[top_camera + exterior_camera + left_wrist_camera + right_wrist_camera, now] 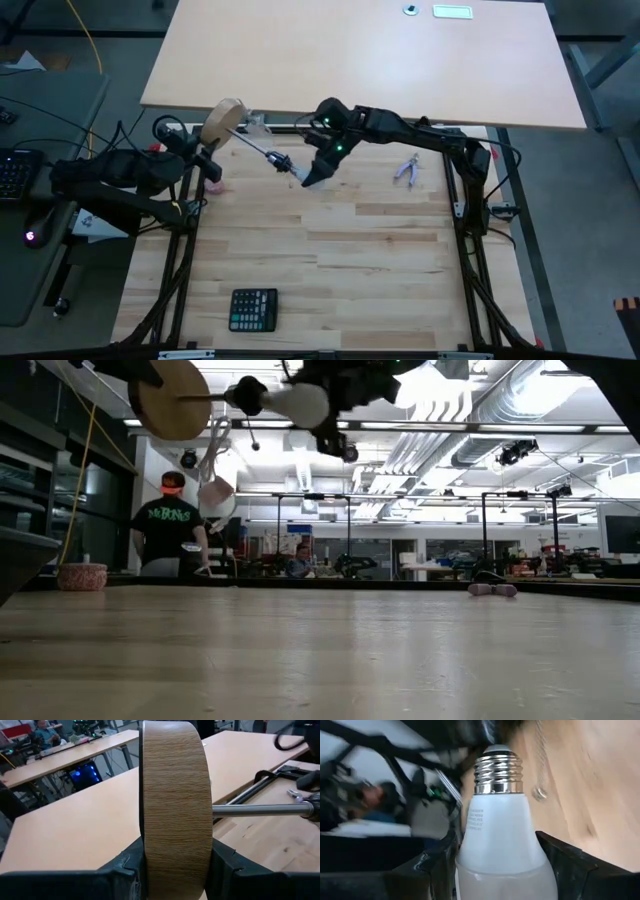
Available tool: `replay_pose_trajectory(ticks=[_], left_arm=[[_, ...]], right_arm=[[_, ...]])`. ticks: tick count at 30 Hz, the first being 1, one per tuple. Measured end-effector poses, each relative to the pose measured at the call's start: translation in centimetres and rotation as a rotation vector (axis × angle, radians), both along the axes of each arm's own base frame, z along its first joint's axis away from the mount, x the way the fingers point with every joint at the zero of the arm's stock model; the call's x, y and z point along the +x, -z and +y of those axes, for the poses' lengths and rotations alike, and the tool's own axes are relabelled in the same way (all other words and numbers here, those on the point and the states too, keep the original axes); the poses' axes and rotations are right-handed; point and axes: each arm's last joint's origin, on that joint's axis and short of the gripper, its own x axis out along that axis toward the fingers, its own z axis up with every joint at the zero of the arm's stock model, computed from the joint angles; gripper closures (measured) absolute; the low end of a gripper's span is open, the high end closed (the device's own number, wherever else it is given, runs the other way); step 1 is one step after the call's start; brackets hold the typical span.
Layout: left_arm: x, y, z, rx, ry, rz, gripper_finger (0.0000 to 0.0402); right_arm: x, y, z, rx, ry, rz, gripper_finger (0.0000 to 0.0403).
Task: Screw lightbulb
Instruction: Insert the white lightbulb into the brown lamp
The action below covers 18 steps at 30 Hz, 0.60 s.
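Lightbulb (502,840) was grasped between the right gripper (500,870) jaws, screw base facing the socket. Left gripper (175,870) jaws clamped the wooden disc (175,800) on edge.

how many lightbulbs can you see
1: the lightbulb sits between the right gripper's fingers, raised above the table near the wooden disc that the left gripper holds. No others show.
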Motion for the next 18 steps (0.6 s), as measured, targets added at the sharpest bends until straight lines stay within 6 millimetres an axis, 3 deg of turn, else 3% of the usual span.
replay_pose_trajectory(ticks=[7,10,14,18], left_arm=[[-0.2,-0.1,0.1,0.038,-0.039,0.011,0.0282],[-0.3,-0.1,0.1,0.031,-0.069,-0.027,0.0282],[-0.3,-0.1,0.3,-0.024,-0.107,-0.113,0.0282],[-0.2,0.0,0.6,-0.079,-0.129,-0.165,0.0282]], right_arm=[[-1.9,1.3,-0.1,-0.066,-0.081,0.13,0.0169],[-2.5,0.9,-0.3,-0.18,-0.062,0.154,0.0169],[-2.8,-1.3,0.2,-0.506,0.017,0.184,0.0169],[-2.5,-3.4,1.8,-0.988,0.105,0.261,0.0169]])
